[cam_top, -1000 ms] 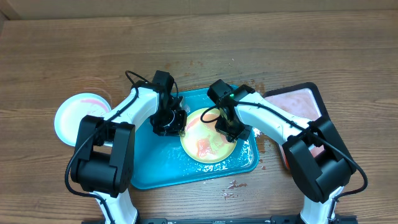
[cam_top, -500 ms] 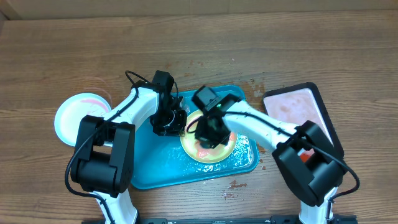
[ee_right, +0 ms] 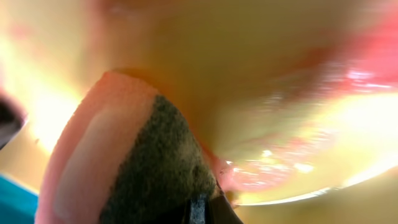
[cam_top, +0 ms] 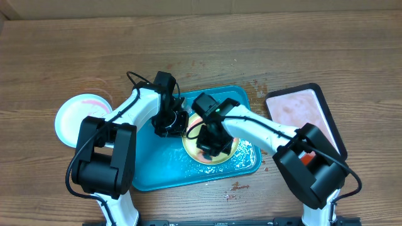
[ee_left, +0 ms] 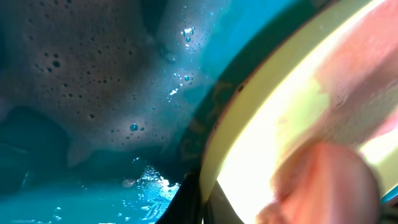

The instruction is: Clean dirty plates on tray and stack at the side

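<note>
Far left, a pale plate [cam_top: 80,119] sits on the bare table [cam_top: 56,56], well apart from the blue tray [cam_top: 157,172]. There's a pink smear in its middle, so I can't say whether that one counts as clean.

Moving right, the left gripper [cam_top: 171,123] is down in the tray at the left edge of the yellow-green plate [cam_top: 220,159]. In its wrist camera the plate rim runs straight into the fingertips, so it looks clamped on that rim, steadying the plate. Soapy suds [ee_left: 81,81] lie on the tray floor just beside it.

Next over, the right gripper [cam_top: 211,143] is on top of that same plate. It's closed around a pink sponge [ee_right: 124,168] with a dark scrubby side, and the sponge is pressed against the plate's face. Up close there are red sauce streaks on the plate.

Far right is a black-rimmed tray [cam_top: 295,107] with a pinkish inside, and the right arm reaches over it.

My read is that this is mid-scrub on the yellow-green plate. I can only spot two plates from above, so I'd guess the job is around the middle.

The next move calls for working the sponge over the red patches with the rim pinned. After that the plate has to come out of the tray and go by the pale one on the left. A wet, soapy rim could easily slip out of that pinch.
</note>
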